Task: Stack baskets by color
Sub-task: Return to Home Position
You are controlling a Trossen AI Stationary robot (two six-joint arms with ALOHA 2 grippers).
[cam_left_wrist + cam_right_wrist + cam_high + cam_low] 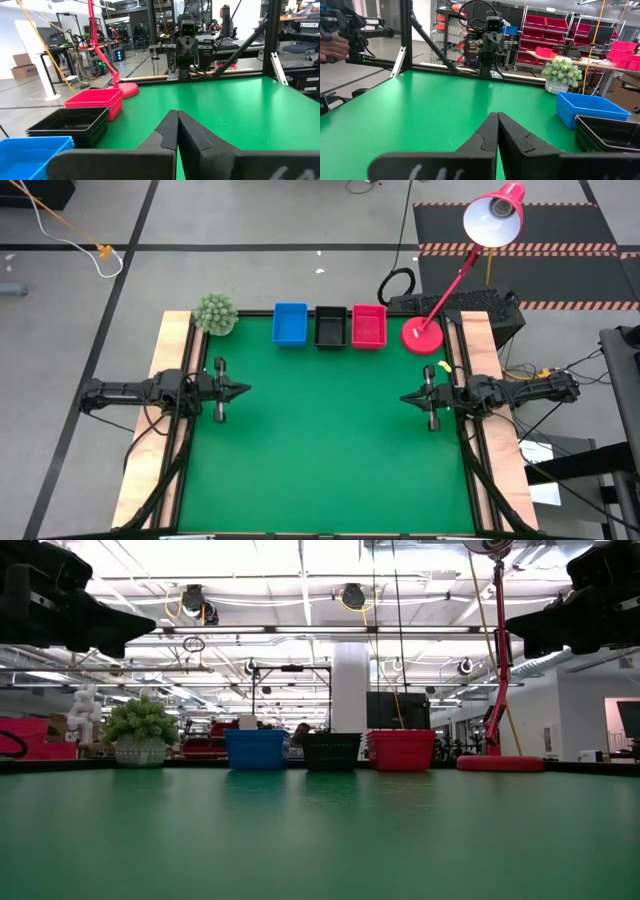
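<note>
Now three stacks stand abreast: blue stack (289, 324), black stack (330, 326), red stack (369, 326); left hand (243, 390) and right hand (407, 398) each shut.

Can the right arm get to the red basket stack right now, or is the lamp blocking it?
Probably yes. The right gripper, shut, has only bare green table between it and the red stack; the lamp base sits beside the stack, off that path.

Three basket stacks (329, 326), one lamp (422, 337), one plant (215, 313)
</note>
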